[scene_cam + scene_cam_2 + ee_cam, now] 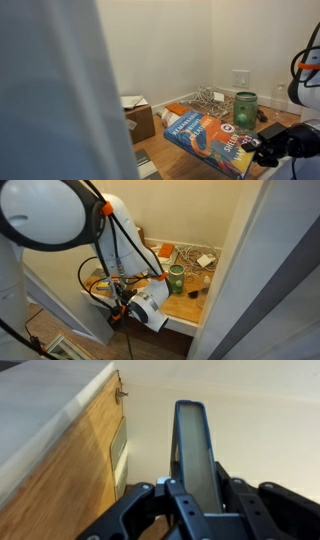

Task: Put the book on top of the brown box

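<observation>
The book has a blue cover with orange-red illustrations and is held tilted just above the wooden table. My gripper is shut on its right edge. In the wrist view the book shows edge-on, clamped between the two fingers of the gripper. The brown box, small, with open flaps and white paper on top, stands left of the book near the back corner, apart from it. In an exterior view the box sits at the back, and the arm hides most of the book.
A green jar stands just behind the book; it also shows in an exterior view. A tangle of cables lies by the back wall under a wall outlet. The wooden table top ends at white walls.
</observation>
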### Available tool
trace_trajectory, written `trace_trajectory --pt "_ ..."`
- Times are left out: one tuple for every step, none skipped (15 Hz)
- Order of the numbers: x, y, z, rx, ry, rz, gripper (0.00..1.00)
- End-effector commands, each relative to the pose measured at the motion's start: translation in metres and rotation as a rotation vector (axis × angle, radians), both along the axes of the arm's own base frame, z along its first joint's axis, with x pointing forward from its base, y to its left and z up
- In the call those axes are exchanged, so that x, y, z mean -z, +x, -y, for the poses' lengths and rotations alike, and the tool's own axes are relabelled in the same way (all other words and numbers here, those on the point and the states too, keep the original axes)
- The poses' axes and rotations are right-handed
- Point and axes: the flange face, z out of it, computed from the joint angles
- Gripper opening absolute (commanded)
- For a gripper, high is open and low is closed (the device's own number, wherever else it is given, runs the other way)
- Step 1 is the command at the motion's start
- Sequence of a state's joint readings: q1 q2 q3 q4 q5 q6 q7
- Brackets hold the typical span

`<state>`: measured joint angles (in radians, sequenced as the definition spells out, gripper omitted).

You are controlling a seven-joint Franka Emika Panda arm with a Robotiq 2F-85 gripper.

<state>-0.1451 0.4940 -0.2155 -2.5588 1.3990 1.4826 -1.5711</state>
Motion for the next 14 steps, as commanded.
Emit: trace_trajectory --pt "-0.051 0.011 0.008 -0.02 0.066 0.011 0.09" --pt "-0.06 0.014 0.01 -0.023 0.068 0.017 0.09" --pt "-0.07 0.017 0.01 -0.033 0.068 0.03 0.09" --pt "-0.077 0.019 0.011 -0.046 0.063 0.043 0.09" --pt "-0.046 0.018 0.01 -0.022 0.032 0.013 0.34" --pt "-0.054 0.021 0.01 -0.029 0.03 0.022 0.34" --pt "-0.059 0.023 0.01 -0.032 0.028 0.027 0.34" --pt "-0.062 0.023 0.01 -0.034 0.027 0.031 0.34" --pt "-0.063 0.024 0.01 -0.035 0.027 0.033 0.34" --pt "-0.063 0.023 0.01 -0.036 0.027 0.032 0.34" --pt "-0.063 0.023 0.01 -0.037 0.027 0.031 0.34" --pt "-0.063 0.023 0.01 -0.038 0.027 0.031 0.34" --pt "-0.063 0.023 0.01 -0.038 0.027 0.031 0.34" --pt "-0.063 0.023 0.01 -0.039 0.026 0.031 0.34"
